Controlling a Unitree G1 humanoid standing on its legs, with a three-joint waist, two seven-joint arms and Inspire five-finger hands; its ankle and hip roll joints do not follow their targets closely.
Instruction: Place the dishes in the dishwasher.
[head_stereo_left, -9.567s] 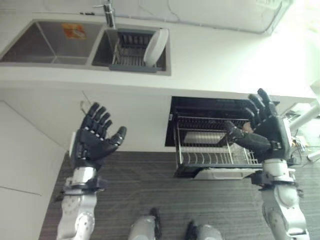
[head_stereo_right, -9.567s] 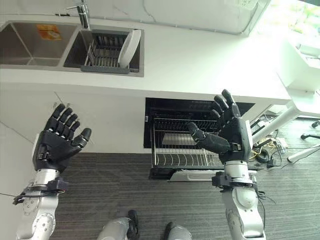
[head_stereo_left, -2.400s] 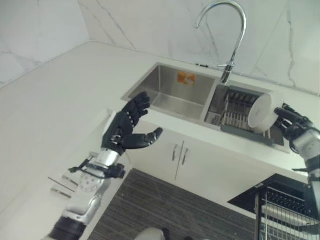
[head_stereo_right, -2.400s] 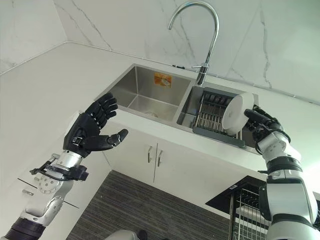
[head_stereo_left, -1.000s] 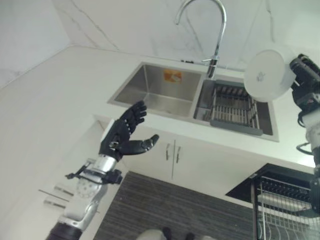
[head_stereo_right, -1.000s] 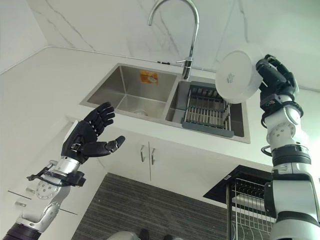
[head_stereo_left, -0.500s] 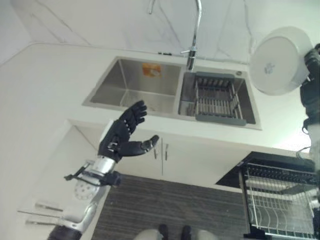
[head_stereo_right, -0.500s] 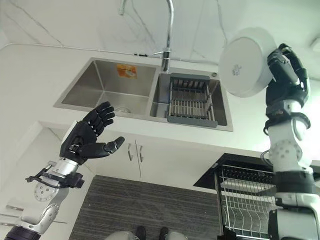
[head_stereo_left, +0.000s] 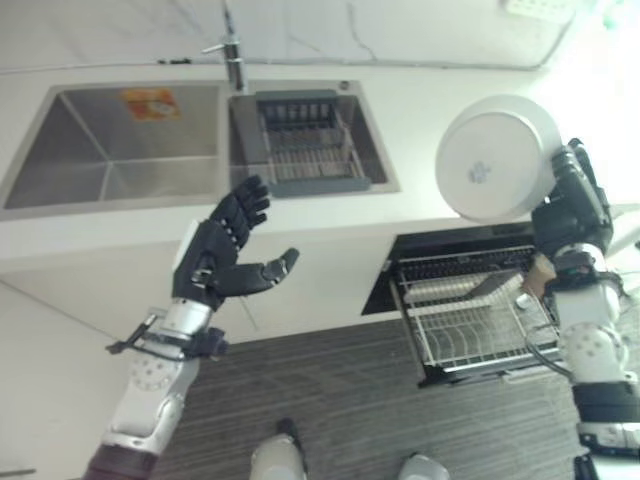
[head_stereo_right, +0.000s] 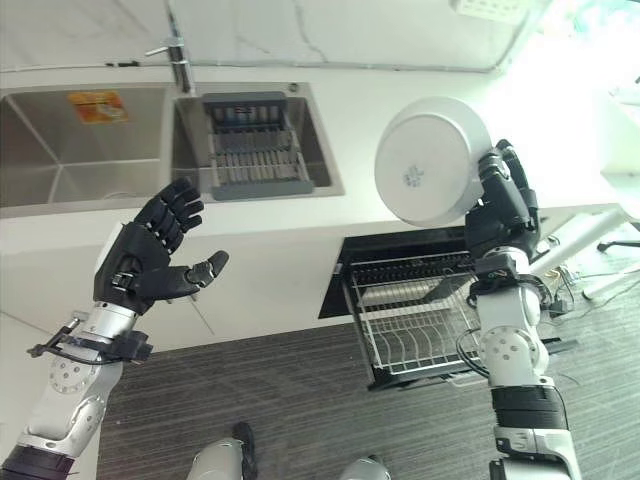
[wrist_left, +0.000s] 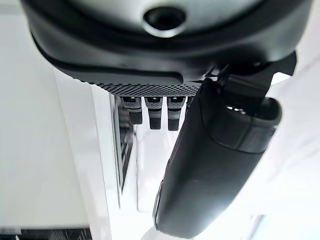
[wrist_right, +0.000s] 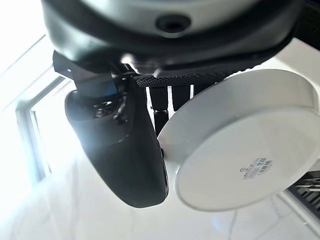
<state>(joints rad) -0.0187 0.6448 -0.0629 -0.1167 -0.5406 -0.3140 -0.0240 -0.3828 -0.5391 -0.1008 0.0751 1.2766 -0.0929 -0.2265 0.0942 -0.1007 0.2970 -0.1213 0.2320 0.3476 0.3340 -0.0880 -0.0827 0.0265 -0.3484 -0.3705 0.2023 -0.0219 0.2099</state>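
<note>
Left eye: my right robot hand (head_stereo_left: 572, 205) is raised, fingers curled round the rim of the dish (head_stereo_left: 494, 157), underside facing the camera, held in the air above the open dishwasher (head_stereo_left: 470, 300). Small mark on the dish base, too small to make out. Orange sticker (head_stereo_left: 147, 102) in the left sink (head_stereo_left: 80, 150) basin, print not legible. My left robot hand (head_stereo_left: 222, 255) is up in front of the tabletop (head_stereo_left: 420, 130) edge, palm open, fingers straight, thumb out, holding nothing.

Right eye: same scene. Dish (head_stereo_right: 432, 160) sits over the tabletop edge, rack (head_stereo_right: 415, 315) pulled out below it. Drainer (head_stereo_right: 252, 145) in the right basin beside the tap (head_stereo_right: 172, 55).

Left wrist: left robot hand (wrist_left: 215, 160), fingers extended, nothing in it.

Right wrist: right robot hand (wrist_right: 125, 145) thumb and fingers pinch the dish (wrist_right: 245, 145) edge; small printed label on the base, unreadable.

Versus 0.5 s ago: camera swung right and down, dishwasher rack now more fully in view. Dish kept in the same grip, now lower against the dishwasher. Left robot hand pose unchanged.
</note>
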